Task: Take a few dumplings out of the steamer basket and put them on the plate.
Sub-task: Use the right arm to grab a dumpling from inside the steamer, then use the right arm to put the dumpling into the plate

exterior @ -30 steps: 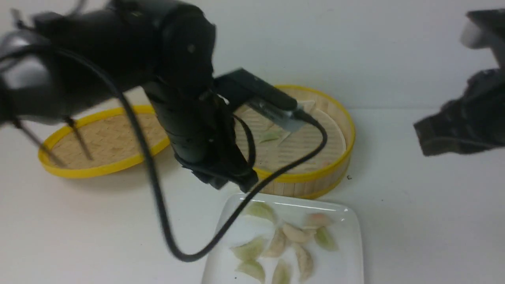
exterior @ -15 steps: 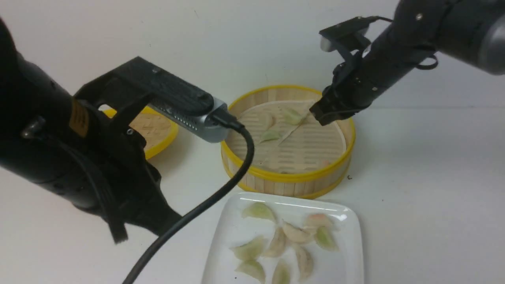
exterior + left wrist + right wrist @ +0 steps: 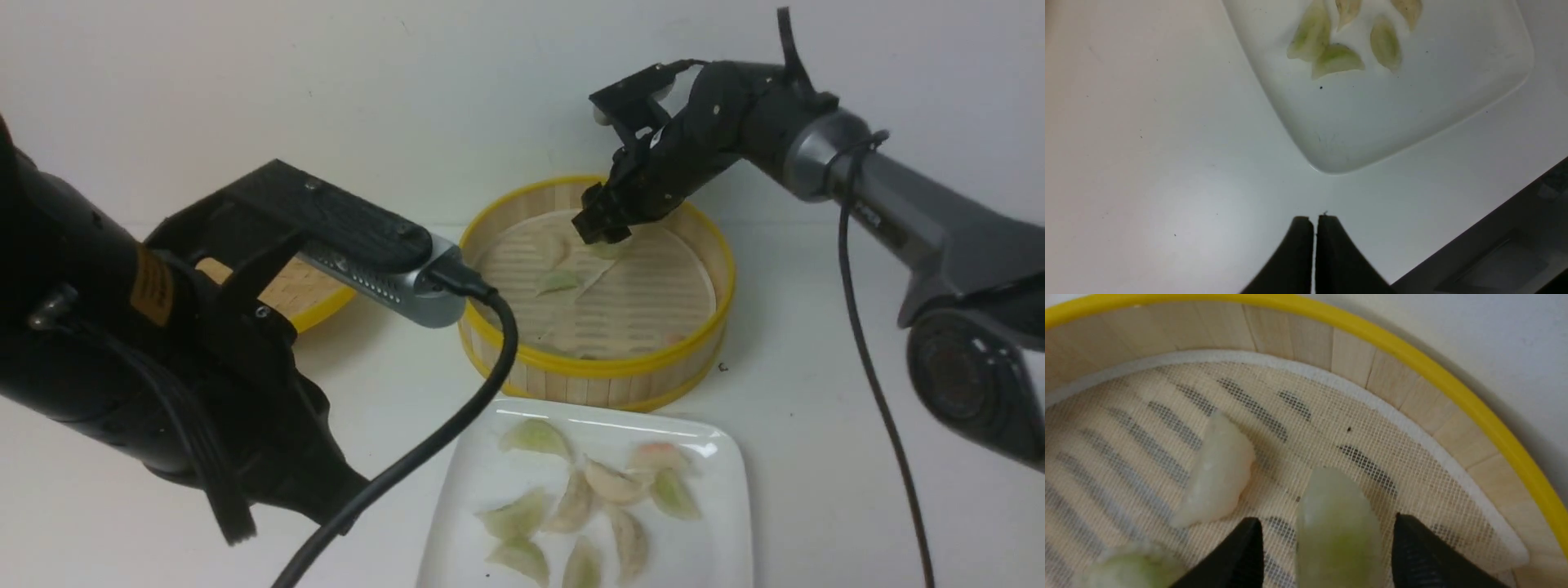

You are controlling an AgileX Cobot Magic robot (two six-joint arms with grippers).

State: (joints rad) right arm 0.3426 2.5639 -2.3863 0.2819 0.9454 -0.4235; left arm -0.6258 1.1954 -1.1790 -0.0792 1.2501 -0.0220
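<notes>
The steamer basket point(image 3: 600, 369) stands mid-table and holds a few dumplings: a green one point(image 3: 559, 282), a cream one point(image 3: 555, 245) and one under my right gripper point(image 3: 602, 235). In the right wrist view my right gripper point(image 3: 1327, 539) is open low over the liner. A pale green dumpling point(image 3: 1337, 522) lies between its jaws with gaps on both sides. A cream dumpling point(image 3: 1214, 477) lies beside it. The white plate point(image 3: 718, 555) sits in front of the basket with several dumplings point(image 3: 608, 483). My left gripper point(image 3: 235, 531) is shut and empty, left of the plate point(image 3: 1412, 102).
The flat yellow-rimmed woven lid point(image 3: 314, 298) lies left of the basket, mostly hidden behind my left arm. A black cable point(image 3: 424, 445) hangs from the left wrist past the plate's left edge. The table's near edge point(image 3: 1494, 228) shows close to my left gripper.
My left arm has drawn back from over the plate to the left. My right arm has swung in and lowered into the far part of the basket, astride a green dumpling.
</notes>
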